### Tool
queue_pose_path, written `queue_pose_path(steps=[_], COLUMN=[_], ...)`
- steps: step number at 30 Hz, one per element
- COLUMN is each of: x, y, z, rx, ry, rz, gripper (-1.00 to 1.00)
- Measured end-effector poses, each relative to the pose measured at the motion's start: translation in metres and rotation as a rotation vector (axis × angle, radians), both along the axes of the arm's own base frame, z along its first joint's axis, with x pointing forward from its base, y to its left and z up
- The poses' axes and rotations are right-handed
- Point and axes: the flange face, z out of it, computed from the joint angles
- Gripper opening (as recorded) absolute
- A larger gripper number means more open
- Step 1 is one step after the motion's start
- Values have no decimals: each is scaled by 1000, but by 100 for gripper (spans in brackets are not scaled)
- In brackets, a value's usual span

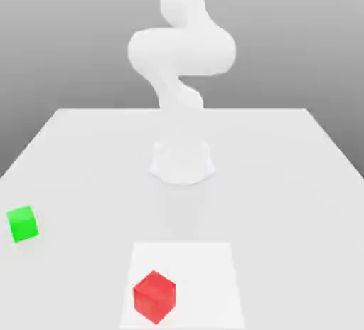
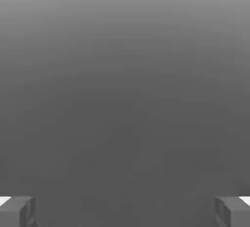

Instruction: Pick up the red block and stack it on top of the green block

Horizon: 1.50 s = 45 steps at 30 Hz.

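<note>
I have the gripper [image 2: 125,211] spread wide with nothing between its fingers [image 2: 17,211], facing blank grey. The red block [image 1: 154,296] sits near the table's [image 1: 284,179] front edge, the green block [image 1: 23,223] by the edge on the exterior view's left, well apart. I'd bring the hand squarely over red and match its turned faces before descending. The exterior view gives me both blocks; the hand view gives the finger spread.

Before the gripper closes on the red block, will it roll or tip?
The red block looks cube-shaped with flat faces, so it probably will not roll. It rests flat on the table, so tipping seems unlikely. It looks rigid; weight cannot be judged.
</note>
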Motion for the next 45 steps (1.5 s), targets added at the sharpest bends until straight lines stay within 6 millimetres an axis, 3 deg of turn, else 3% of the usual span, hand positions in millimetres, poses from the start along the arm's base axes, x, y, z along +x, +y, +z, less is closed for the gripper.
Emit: queue_pose_path(steps=[6, 13, 18, 23, 29, 30, 36, 38, 42, 45], x=[66, 103, 105, 87, 80, 80, 80, 81, 80, 60], y=[-11, -29, -41, -44, -44, -44, -44, -44, -46, -117], z=[-109, -245, -343, -436, -518, -525, -528, -514, -469, -456], rx=[44, 107, 164, 229, 248, 248, 248, 249, 250, 309], ry=[179, 376, 514, 653, 692, 692, 691, 691, 690, 671], rz=[-146, -309, -426, -536, -568, -567, -567, -568, -575, -769], gripper=[0, 0, 0, 0, 0, -100, -100, -100, -100, -100])
